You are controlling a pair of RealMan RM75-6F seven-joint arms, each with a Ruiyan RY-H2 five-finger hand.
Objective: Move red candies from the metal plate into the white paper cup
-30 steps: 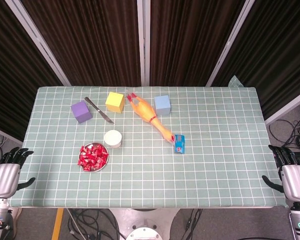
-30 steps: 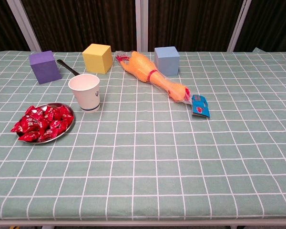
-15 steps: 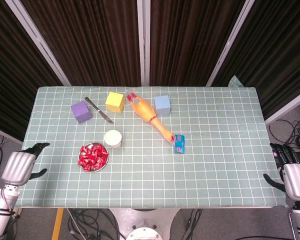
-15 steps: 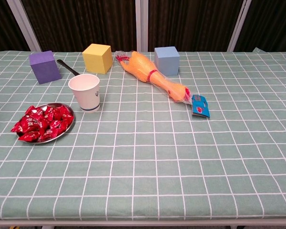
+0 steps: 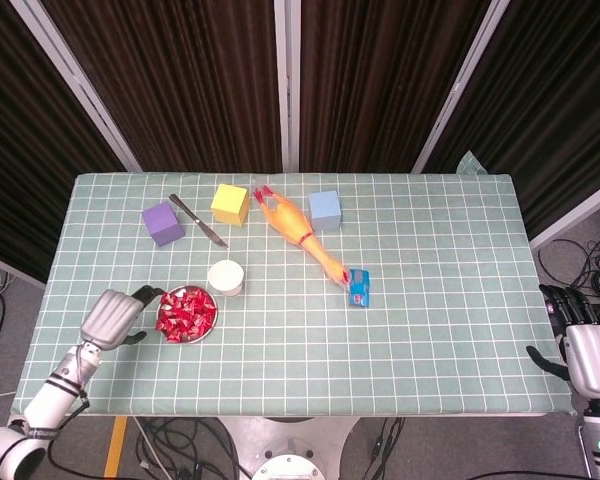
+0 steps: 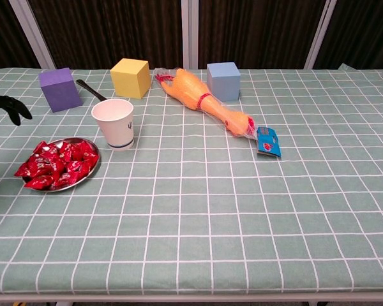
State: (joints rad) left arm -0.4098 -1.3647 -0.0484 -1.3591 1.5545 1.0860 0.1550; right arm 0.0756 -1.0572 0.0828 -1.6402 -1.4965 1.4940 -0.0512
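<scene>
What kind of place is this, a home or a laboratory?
Probably a robot test lab: dark curtains hang behind the table, loose cables lie on the floor, and odd props such as foam cubes and a rubber chicken are laid out.

Glossy red candies (image 6: 56, 165) on a shiny metal plate (image 6: 89, 172); matt white paper cup (image 6: 113, 123); checked cloth (image 6: 242, 217).

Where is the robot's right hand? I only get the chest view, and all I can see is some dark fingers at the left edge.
Observer: The head view shows the right hand off the right edge of the table, near its front corner, holding nothing.
Visitor: And whose are those dark fingers?
Observer: The left hand. It hovers just left of the metal plate of red candies, fingers apart and empty.
</scene>
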